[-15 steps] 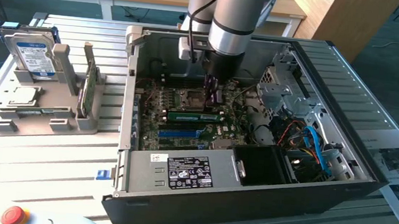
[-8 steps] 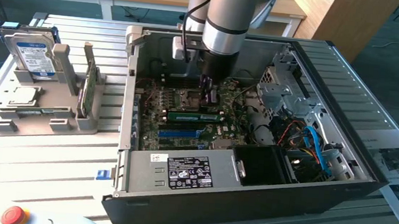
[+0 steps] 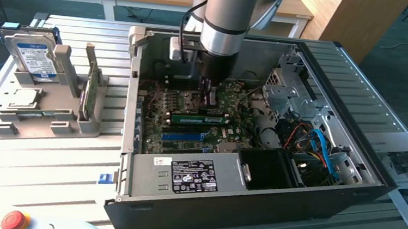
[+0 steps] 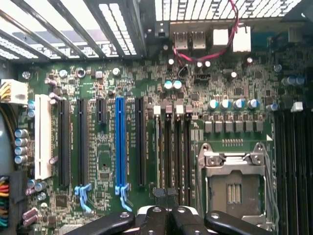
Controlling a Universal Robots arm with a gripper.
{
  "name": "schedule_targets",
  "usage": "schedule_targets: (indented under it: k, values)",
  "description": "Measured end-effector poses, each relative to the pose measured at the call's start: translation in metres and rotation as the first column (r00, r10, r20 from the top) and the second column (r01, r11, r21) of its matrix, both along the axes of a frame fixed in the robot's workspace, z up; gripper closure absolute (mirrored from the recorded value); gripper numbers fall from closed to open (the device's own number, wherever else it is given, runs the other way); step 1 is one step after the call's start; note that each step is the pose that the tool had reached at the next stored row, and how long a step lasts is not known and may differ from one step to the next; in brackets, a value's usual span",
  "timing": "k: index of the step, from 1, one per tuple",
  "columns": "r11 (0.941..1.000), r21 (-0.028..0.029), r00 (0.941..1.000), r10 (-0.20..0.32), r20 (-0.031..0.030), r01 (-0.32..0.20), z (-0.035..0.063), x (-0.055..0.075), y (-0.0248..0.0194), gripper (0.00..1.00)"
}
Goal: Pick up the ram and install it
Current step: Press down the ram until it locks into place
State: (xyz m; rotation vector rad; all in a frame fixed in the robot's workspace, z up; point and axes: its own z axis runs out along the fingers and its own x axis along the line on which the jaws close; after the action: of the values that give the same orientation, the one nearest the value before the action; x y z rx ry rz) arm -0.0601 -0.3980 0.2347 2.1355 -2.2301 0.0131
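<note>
The ram [image 3: 200, 118] is a long green stick standing on edge across the motherboard [image 3: 190, 100] inside the open computer case [image 3: 255, 206]. My gripper [image 3: 207, 103] reaches down into the case, its tip just behind the ram's middle in the exterior view; whether they touch I cannot tell. The black fingers [image 4: 155, 215] are pressed together, and the gripper [image 4: 166, 196] is shut with nothing visible between them. It hovers over a row of dark memory slots [image 4: 173, 147], between the CPU socket [image 4: 234, 181] and the blue slot [image 4: 120, 147].
On the exterior view's left, a grey holder [image 3: 43, 121] carries a hard drive [image 3: 32, 52], a second green stick [image 3: 90, 86] and a chip [image 3: 23, 97]. In the case are the power supply [image 3: 184, 173], a drive cage [image 3: 293, 94] and blue cables [image 3: 322, 145]. A red button [image 3: 15, 220] sits in front.
</note>
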Motion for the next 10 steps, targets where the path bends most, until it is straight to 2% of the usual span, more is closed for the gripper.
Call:
schedule_targets:
  k: [5, 10]
  values:
    - [1.0, -0.0001, 1.0, 0.0, 0.0, 0.0, 0.0, -0.0067, 0.0, 0.9]
    - [1.0, -0.0004, 1.0, 0.0, 0.0, 0.0, 0.0, -0.0071, 0.0, 0.9]
